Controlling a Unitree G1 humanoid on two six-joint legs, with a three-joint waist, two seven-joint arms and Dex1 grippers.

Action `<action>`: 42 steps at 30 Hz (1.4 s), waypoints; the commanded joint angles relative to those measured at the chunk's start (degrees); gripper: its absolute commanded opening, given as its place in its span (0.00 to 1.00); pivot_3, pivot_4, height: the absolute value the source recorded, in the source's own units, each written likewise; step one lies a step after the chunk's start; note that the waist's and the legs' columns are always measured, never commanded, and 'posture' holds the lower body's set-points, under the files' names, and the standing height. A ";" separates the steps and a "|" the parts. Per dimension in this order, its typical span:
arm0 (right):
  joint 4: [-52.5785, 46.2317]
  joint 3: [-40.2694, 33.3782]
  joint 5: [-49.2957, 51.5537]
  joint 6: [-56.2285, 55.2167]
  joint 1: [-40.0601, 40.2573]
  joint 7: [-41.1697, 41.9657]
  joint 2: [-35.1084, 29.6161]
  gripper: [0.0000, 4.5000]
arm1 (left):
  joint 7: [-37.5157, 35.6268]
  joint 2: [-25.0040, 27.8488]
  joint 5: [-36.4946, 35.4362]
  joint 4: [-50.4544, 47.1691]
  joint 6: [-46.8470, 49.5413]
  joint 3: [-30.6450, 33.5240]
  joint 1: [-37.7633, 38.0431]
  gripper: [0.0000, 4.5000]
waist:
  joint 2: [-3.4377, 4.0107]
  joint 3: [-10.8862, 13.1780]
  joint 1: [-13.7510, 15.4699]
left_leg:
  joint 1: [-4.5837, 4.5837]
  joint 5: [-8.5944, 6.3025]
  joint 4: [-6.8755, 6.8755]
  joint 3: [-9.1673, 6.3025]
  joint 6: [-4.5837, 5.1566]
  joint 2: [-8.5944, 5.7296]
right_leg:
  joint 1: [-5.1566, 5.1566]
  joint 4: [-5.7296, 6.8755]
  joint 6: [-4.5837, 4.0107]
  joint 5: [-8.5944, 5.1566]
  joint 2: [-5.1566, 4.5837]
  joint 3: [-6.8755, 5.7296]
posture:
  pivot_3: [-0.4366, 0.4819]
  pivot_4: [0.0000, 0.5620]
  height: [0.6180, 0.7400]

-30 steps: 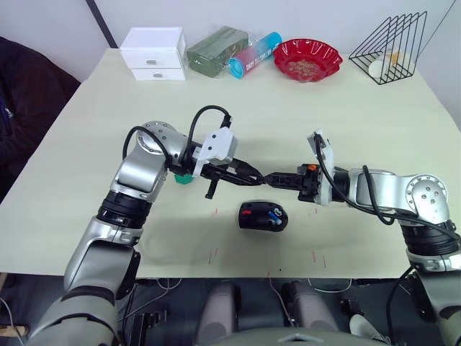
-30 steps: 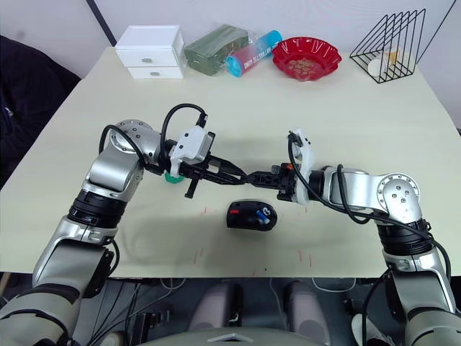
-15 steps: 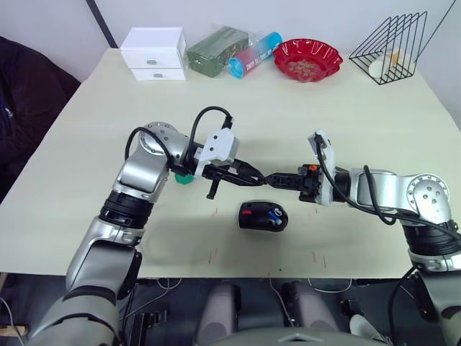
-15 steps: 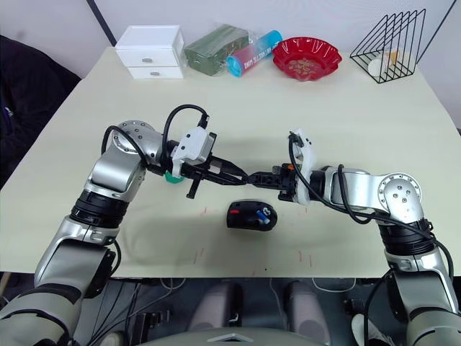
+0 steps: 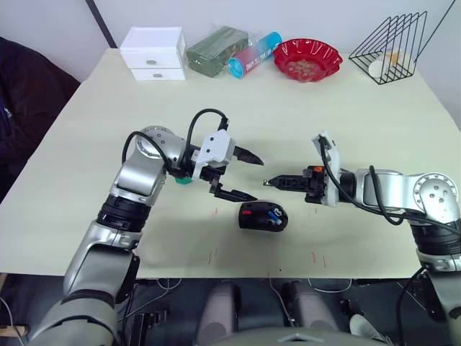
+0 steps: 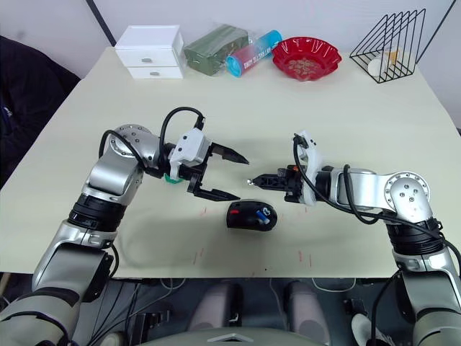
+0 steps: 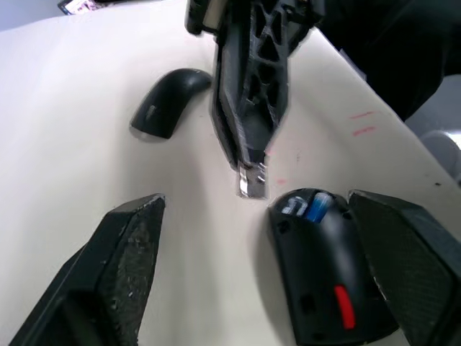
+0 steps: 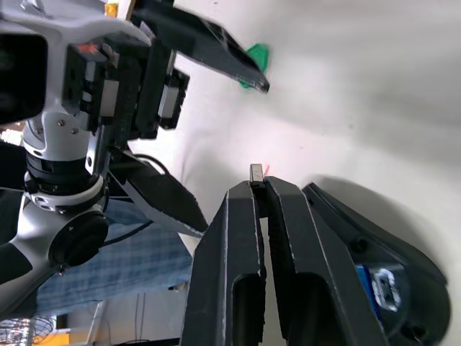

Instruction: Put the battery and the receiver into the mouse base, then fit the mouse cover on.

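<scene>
One step: seating the receiver, I judge.
Receiver: pinched at the right claw tip, well above the worktop.
Mouse base: at 7 o'clock from that tip, battery already inside.
Left claw: wide, empty.
Mouse cover: lying apart.
Advice: align the stub with its slot, lower gently.

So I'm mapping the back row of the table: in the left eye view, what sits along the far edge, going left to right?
White two-drawer box → dark green packet → blue and pink tube lying on its side → red scalloped bowl → black wire rack.
</scene>
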 commanded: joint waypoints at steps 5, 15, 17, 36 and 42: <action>-1.72 -3.44 0.83 1.14 2.35 6.40 -4.52 0.00 | 2.60 0.48 -3.64 -5.99 2.42 2.94 6.04 0.99 | 0.00 0.00 0.03 | 0.01 0.00 -0.02 0.01 0.00 0.01 | 0.01 -0.03 0.00 0.00 -0.02 0.02 | 0.48 0.27 1.00; -4.58 -6.54 0.83 1.57 7.96 15.33 -13.02 0.00 | 5.63 -0.39 -1.13 -8.17 2.42 -0.40 11.51 0.99 | 0.01 -0.01 0.20 | 0.01 0.00 -0.02 0.02 0.01 0.00 | 0.03 -0.05 0.00 0.00 -0.02 0.02 | 0.48 0.27 1.00; -4.57 -6.36 0.79 1.41 8.33 15.97 -14.94 0.00 | 5.82 -0.58 -0.23 -7.95 2.01 -1.34 11.92 0.99 | 0.01 -0.01 0.16 | 0.01 0.00 -0.01 0.01 0.00 0.00 | 0.03 -0.03 0.00 0.00 -0.02 0.02 | 0.48 0.27 1.00; -5.27 -5.69 -0.87 0.27 8.84 18.69 -18.72 0.00 | 8.55 -5.50 6.80 0.66 -2.34 -6.93 10.85 0.99 | 0.01 -0.01 0.20 | 0.05 0.00 -0.01 0.00 0.01 -0.01 | 0.04 0.01 -0.01 0.01 -0.01 0.02 | 0.48 0.27 1.00; -5.74 -5.56 -1.38 0.44 9.18 19.33 -18.95 0.00 | 8.79 -6.57 8.48 1.75 -2.55 -8.10 9.41 0.99 | 0.01 -0.01 0.20 | 0.05 0.00 -0.01 0.00 0.01 -0.01 | 0.04 0.01 -0.01 0.01 -0.01 0.02 | 0.48 0.27 1.00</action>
